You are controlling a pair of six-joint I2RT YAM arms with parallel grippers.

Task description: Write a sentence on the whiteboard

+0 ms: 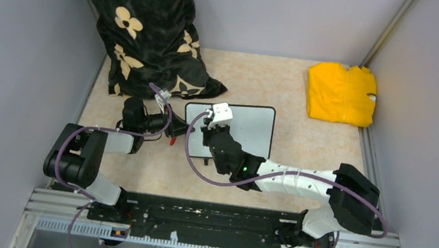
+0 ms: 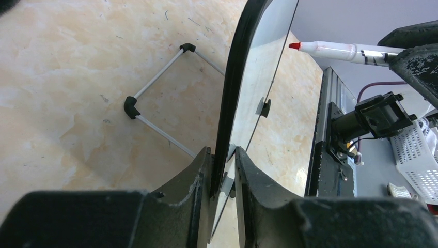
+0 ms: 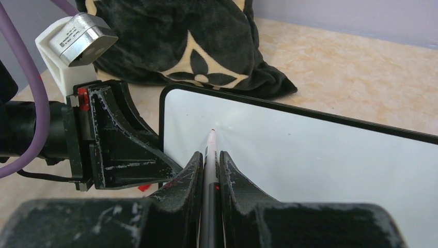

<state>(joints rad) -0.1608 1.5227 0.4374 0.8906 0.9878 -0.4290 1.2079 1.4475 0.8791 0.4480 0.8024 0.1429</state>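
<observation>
The whiteboard (image 1: 251, 128) stands propped on its wire feet (image 2: 155, 103) in the middle of the table. My left gripper (image 2: 223, 165) is shut on the black frame of its left edge, one finger on each side. A marker (image 3: 210, 144) with a red tip is held in my right gripper (image 3: 210, 155), which is shut on its barrel. The tip rests at or just off the board's upper left area (image 3: 310, 165). In the left wrist view the marker (image 2: 341, 51) pokes in from the right. The sentence is out of view; the board face that shows is plain white.
A black cushion with cream flowers (image 1: 146, 24) leans in the back left corner, close behind the board. A folded yellow cloth (image 1: 341, 93) lies at the back right. A small red piece (image 1: 171, 141) sits on the table under the left gripper. Grey walls enclose the table.
</observation>
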